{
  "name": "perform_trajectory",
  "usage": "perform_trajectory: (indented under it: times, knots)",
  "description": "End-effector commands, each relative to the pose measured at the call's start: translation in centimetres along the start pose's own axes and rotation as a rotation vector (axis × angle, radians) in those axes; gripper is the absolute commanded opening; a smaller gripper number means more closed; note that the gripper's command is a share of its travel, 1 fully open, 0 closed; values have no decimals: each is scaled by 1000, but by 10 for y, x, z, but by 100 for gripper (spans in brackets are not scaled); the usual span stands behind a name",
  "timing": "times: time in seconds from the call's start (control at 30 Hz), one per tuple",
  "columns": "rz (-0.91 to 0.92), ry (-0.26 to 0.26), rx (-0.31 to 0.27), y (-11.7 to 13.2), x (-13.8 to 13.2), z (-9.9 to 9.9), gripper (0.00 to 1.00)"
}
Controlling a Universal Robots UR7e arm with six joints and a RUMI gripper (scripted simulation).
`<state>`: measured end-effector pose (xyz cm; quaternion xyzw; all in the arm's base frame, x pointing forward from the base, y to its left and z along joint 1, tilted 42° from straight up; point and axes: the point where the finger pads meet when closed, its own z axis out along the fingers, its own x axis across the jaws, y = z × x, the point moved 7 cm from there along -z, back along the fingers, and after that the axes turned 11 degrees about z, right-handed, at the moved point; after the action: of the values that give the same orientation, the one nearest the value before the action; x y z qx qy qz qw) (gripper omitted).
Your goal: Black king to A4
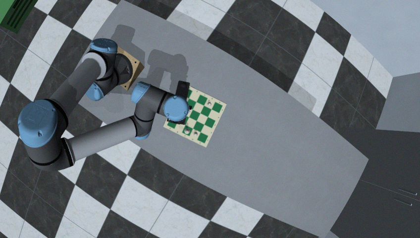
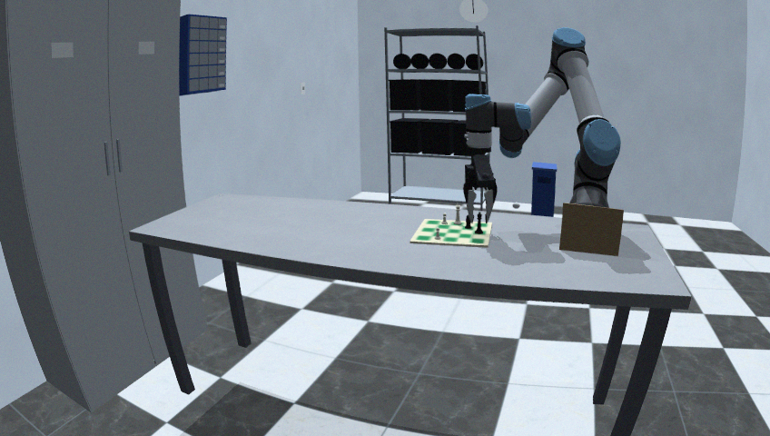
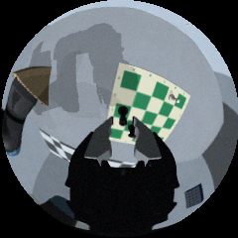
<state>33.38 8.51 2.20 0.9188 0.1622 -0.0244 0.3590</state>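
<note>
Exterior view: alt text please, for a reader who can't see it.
The arm's claw hangs partly open just above two black pieces on a green chessboard, gripping nothing. Three white pieces stand on the board, which lies on a grey table.

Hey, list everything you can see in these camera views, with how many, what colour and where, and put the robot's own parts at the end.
Chessboard: 1, green and cream, on the table.
Black chess pieces: 2, on the board below the hand.
White chess pieces: 3, on the board.
Table: 1, grey top, dark legs.
Cabinet: 1, grey, left.
Shelf rack: 1, metal, back wall, holding black items.
Blue bin: 1, on the floor behind the table.
Blue wall panel: 1, left wall.
Arm: 1, grey with blue caps, on a brown base.
Hand: 1, dark, partly closed and holding nothing, above the black pieces.
</note>
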Motion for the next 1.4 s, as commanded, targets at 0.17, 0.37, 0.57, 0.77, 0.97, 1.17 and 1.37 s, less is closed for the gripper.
perform_trajectory:
  times: [0.17,0.37,0.57,0.77,0.97,1.17,1.37]
  knots:
    - [0,1,0,0,0,0,0]
    - [0,1,0,0,0,0,0]
    - [0,1,0,0,0,0,0]
    - [0,1,0,0,0,0,0]
    - [0,1,0,0,0,0,0]
    - [0,1,0,0,0,0,0]
    - [0,1,0,0,0,-1,0]
